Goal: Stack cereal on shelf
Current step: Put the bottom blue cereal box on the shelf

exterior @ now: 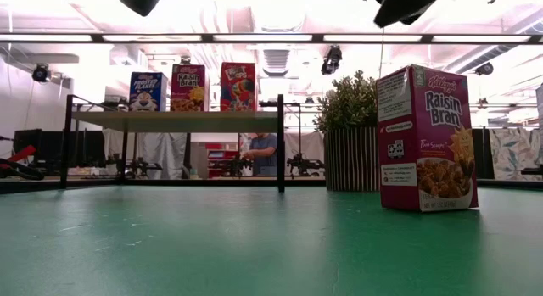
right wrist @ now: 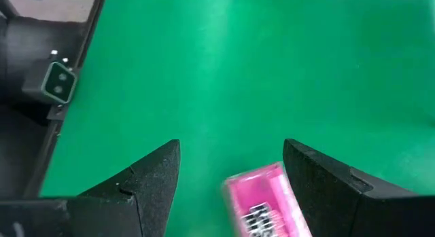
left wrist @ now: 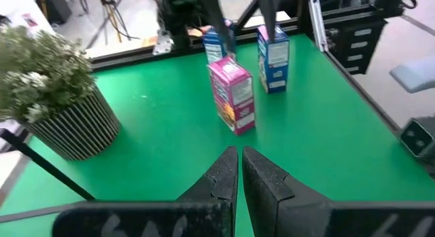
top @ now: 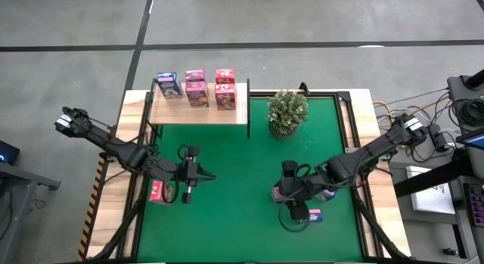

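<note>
Several cereal boxes (top: 196, 88), pink and blue, stand on the pale wood shelf (top: 198, 113) at the far left. At the right, a pink box (left wrist: 233, 98) and two blue boxes (left wrist: 274, 57) stand upright on the green mat. My right gripper (right wrist: 231, 176) hovers open above them, the top of a pink box (right wrist: 262, 199) showing below and between its fingers, untouched. My left gripper (left wrist: 239, 162) hangs shut and empty over the mat's left half (top: 200, 173). One more pink box (top: 156, 192) lies at the left edge.
A potted green plant (top: 287, 113) in a ribbed pot stands right of the shelf at the far side. Black uprights (exterior: 281, 143) hold the shelf. The middle of the green mat (top: 242, 211) is bare. A person (exterior: 265, 152) stands in the room behind.
</note>
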Controlling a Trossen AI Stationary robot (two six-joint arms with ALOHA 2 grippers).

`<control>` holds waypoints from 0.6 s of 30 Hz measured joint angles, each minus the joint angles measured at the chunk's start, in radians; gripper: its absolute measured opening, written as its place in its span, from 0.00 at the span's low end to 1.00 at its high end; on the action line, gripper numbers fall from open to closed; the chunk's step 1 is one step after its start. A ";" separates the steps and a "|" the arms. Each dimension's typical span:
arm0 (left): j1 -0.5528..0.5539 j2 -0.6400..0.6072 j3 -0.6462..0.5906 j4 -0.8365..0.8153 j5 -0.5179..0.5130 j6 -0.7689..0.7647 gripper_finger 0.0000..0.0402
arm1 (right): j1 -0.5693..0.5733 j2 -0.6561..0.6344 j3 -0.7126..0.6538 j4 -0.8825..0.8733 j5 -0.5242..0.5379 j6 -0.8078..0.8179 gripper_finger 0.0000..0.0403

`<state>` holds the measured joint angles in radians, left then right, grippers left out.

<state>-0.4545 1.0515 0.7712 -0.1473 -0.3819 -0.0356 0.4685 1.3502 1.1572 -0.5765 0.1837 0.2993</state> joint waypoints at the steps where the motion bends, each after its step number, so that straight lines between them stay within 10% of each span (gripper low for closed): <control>1: 0.000 0.000 0.000 0.003 -0.010 0.000 0.01 | 0.008 0.000 0.000 -0.006 0.000 0.015 0.62; 18: 0.000 0.000 0.001 0.060 -0.109 0.098 0.01 | 0.087 0.015 0.086 -0.343 -0.087 0.430 0.62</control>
<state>-0.4542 1.0515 0.7719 -0.0876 -0.4911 0.0623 0.5554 1.3649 1.2427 -0.9197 0.0962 0.7294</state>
